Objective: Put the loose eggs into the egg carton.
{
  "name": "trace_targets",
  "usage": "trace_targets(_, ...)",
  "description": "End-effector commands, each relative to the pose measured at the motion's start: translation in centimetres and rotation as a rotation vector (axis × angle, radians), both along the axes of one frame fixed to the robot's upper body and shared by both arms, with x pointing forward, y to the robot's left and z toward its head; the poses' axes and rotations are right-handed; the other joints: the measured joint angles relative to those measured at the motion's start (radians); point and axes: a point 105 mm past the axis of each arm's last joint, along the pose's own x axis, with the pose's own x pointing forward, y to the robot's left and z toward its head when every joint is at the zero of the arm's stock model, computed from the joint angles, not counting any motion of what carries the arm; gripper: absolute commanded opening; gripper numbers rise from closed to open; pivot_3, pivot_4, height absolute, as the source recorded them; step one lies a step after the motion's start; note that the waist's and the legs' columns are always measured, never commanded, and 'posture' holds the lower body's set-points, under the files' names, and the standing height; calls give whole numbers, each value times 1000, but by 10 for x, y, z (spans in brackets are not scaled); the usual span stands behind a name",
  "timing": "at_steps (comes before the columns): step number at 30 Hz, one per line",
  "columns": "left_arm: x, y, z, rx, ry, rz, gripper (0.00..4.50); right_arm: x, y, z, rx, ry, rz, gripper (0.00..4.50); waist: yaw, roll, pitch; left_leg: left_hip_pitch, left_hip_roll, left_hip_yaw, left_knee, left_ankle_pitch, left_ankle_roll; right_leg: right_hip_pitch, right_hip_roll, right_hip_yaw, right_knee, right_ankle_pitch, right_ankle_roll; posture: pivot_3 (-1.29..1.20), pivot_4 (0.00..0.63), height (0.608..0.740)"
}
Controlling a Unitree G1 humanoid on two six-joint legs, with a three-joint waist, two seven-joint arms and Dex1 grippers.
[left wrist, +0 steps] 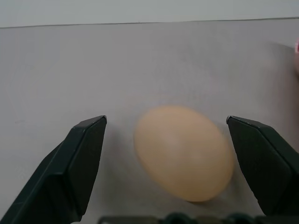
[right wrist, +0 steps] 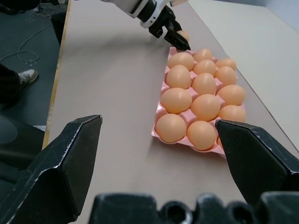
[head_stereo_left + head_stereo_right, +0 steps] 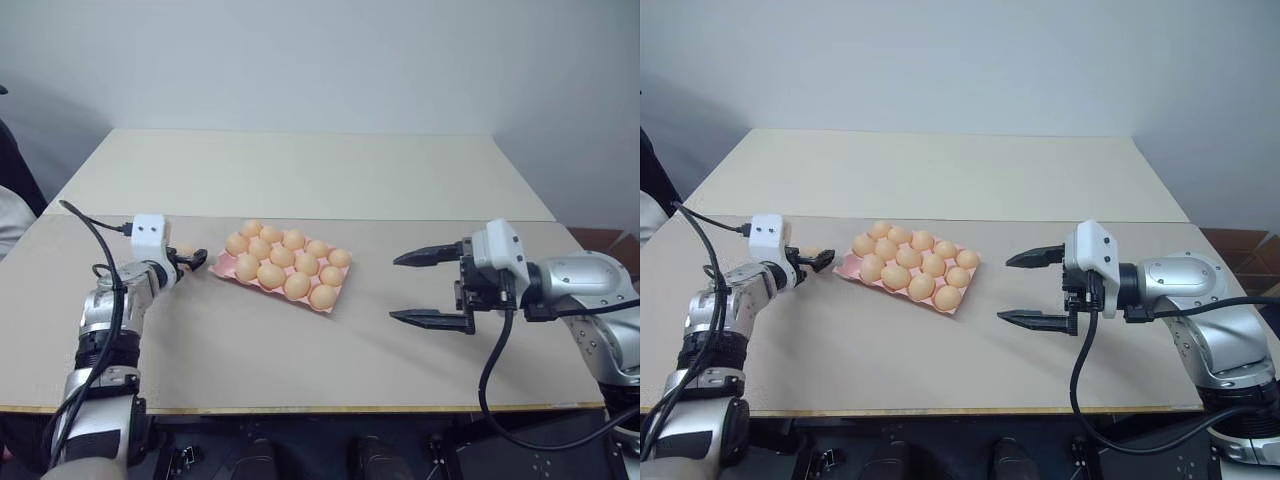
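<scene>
Now, starting at our left, the left gripper [image 3: 196, 262] reaches over the table [image 3: 300, 340] with its two black fingers spread apart, and one loose egg [image 1: 183, 151] lies on the table between them. In the left wrist view we see bare table on both sides of this egg, so neither finger [image 1: 77, 163] touches it. From the head views the egg [image 3: 810, 252] shows as a small tan patch behind the fingertips, just beside the left end of the egg carton [image 3: 222, 268].

The pink egg carton sits near the middle of the table, turned askew to the front edge, and one cup at its left end is empty, while the others that we can see hold eggs. A broad strip of open table lies between the carton and the front edge, and more runs behind it to the seam where a second, paler table [image 3: 300, 170] joins on.

Rightward, open table separates the carton from the right gripper [image 3: 415, 288], which hangs above the table with its fingers spread wide and holding nothing, pointing toward the carton. The right wrist view looks along the carton lengthwise, showing the eggs in rows and the left gripper [image 2: 179, 42] at the carton's far end. It also shows the table's front edge with dark floor beyond it.
</scene>
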Motion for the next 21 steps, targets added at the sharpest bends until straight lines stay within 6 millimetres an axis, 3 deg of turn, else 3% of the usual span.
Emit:
trace_targets(1, 4, 3, 6, 36, -10, 2, 4069, -4, -1, 13, 19, -55, 9, 4500, 1, 0, 0, 0, 0, 0, 0, 0, 0, 0, 0, 0, 0, 0, 0, 0, 150, 740)
trace_targets(7, 2, 6, 0, 30, 0, 7, 2277, -2, 1, 13, 21, -56, 14, 4500, 1, 0, 0, 0, 0, 0, 0, 0, 0, 0, 0, 0, 0, 0, 0, 0, 150, 740)
trace_targets(9, -1, 8, -2, 38, 5, 7, 1863, -2, 1, 13, 22, -55, 16, 4500, 1, 0, 0, 0, 0, 0, 0, 0, 0, 0, 0, 0, 0, 0, 0, 0, 150, 740)
trace_targets(13, -7, 16, 7, 65, -23, 32, 1732, -4, 0, 9, 16, -46, 12, 4500, -2, 0, 0, 0, 0, 0, 0, 0, 0, 0, 0, 0, 0, 0, 0, 0, 150, 740)
trace_targets(16, -19, 14, 33, 102, -107, -2, 1732, -5, 0, 10, 16, -45, 10, 4500, -6, 0, 0, 0, 0, 0, 0, 0, 0, 0, 0, 0, 0, 0, 0, 0, 150, 740)
trace_targets(17, -24, 10, 41, 112, -132, -28, 1732, -6, 0, 11, 16, -45, 9, 4500, -6, 0, 0, 0, 0, 0, 0, 0, 0, 0, 0, 0, 0, 0, 0, 0, 150, 740)
trace_targets(21, -48, -36, 75, 106, -248, -337, 1732, -7, 1, 9, 18, -41, 9, 4500, 2, 0, 0, 0, 0, 0, 0, 0, 0, 0, -1, 0, 0, 0, 0, 0, 150, 740)
